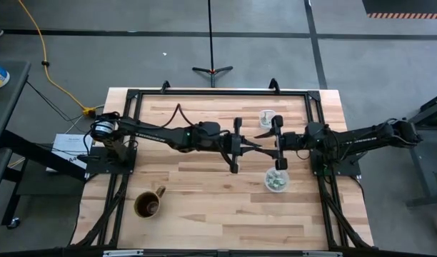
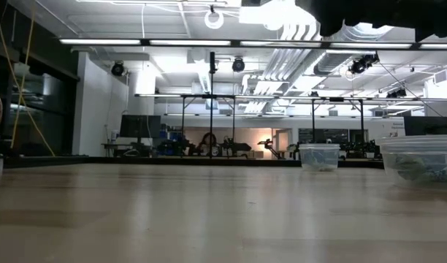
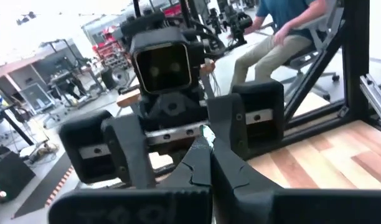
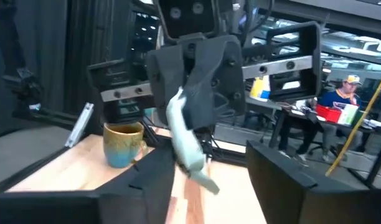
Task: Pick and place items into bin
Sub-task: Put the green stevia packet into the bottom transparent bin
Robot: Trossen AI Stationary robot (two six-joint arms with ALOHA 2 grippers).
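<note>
My left gripper [image 1: 255, 145] reaches level over the table's middle and is shut on one pale green-silver, shiny item [image 4: 189, 146]. In the left wrist view only a glint of that item [image 3: 206, 132] shows at the fingertips. My right gripper [image 4: 212, 158] faces it tip to tip from the table's right [image 1: 267, 140]. It is open, with one finger on either side of the hanging item. Two clear bins stand near them. The far bin [image 1: 267, 116] holds a few bits. The near bin [image 1: 277, 180] holds several. My left gripper pinches the item's upper end [image 4: 179, 111] between its two fingertips. The fingers lie level and point toward the table's right. The item hangs slanting below the tips, clear of the table. My right gripper's fingers [image 4: 156, 177] flank the item; whether one touches it I cannot tell.
A brown mug [image 1: 148, 205] stands near the front left, with bare wood around it. A black frame [image 1: 218, 91] borders the table. In the low view both bins [image 2: 320, 157] [image 2: 421, 162] stand on the right. A person [image 3: 290, 31] sits beyond the table.
</note>
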